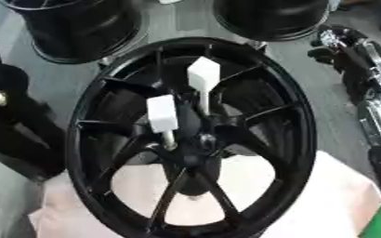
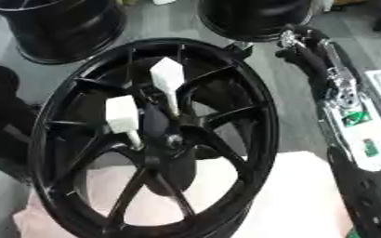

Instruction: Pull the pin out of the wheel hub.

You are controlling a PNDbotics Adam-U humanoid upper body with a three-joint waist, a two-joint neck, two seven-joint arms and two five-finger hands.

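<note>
In the middle of the picture lies a big black wheel hub (image 1: 192,139). It rests on a pale pink cloth (image 1: 324,204) and leans a little to one side. Its thin black spokes run out from the centre to the round rim.

Two white pins stand up from the centre part of the wheel hub. Each has a blocky white top and a thin stem going down. The near pin (image 1: 162,115) is on the left and sits lower. The far pin (image 1: 203,76) is just beside it, up and to the right. Both stems go down among the spokes close to the centre.

The right arm (image 2: 340,97) comes in along the right side, black with shiny silver parts. It stretches from the lower right corner up toward the top. The right hand (image 2: 301,41) is at its far end, near the top edge of the rim but apart from both pins. It looks dark and blurry, so I cannot tell if its fingers are straight or curled.

Two more black wheels (image 1: 76,25) stand at the back on the grey floor.
</note>
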